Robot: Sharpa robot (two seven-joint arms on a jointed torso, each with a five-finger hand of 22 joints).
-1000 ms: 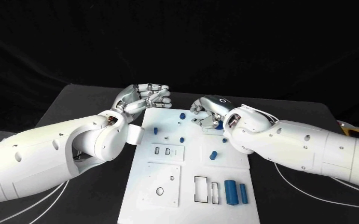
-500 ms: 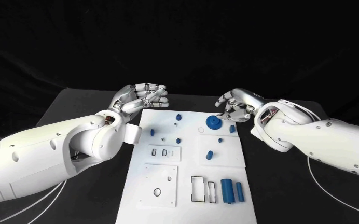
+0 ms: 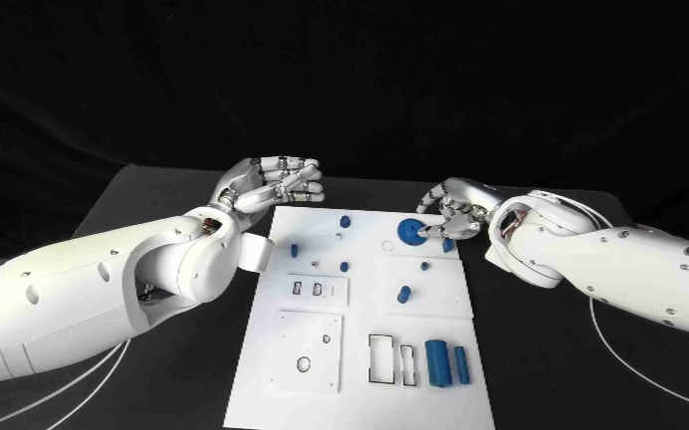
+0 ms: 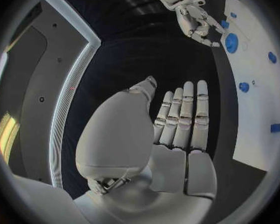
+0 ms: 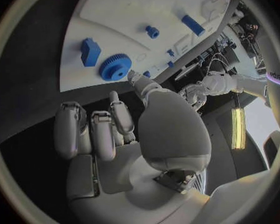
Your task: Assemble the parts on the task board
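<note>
Right hand (image 3: pixel 457 209) has drawn back from the blue gear (image 3: pixel 411 232) — fingers curled, empty; left hand (image 3: pixel 273 184) likewise.

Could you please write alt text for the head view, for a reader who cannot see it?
Two white robot arms reach over a white task board on a black table. The right hand hovers beside a blue gear at the board's far end, and the left hand, fingers curled, sits past its far left corner. Small blue parts dot the board.

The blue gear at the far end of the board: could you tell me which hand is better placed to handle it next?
Probably the right hand: its fingertips sit right beside the blue gear. The left hand hovers off the task board's far left corner, holding nothing.
</note>
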